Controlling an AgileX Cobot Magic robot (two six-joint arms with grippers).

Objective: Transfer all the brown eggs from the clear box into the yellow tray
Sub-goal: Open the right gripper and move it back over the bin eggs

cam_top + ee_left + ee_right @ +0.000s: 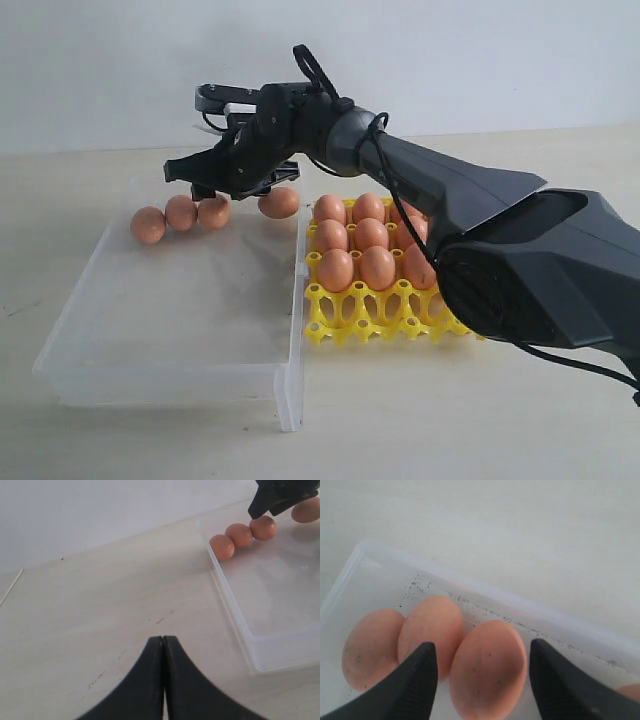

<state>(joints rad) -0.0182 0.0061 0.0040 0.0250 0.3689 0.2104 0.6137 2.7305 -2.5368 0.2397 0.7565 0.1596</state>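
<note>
Several brown eggs lie along the far wall of the clear box (160, 385): three in a row (148, 225) (181, 212) (213, 212) and one apart (279, 203) near the yellow tray (360, 318). The tray holds several more eggs (370, 235). My right gripper (215, 190) reaches across and stands open astride the third egg of the row (487, 667), with a gap showing at each finger. Its neighbours (432, 630) (370, 647) lie beside one finger. My left gripper (163, 639) is shut and empty over bare table, away from the box (235, 625).
The right arm's dark body (520, 260) stretches over the tray and hides its right side. The tray's front cups (345, 325) have no eggs in them. The box floor (190, 300) in front of the eggs is bare. A pale wall stands behind the table.
</note>
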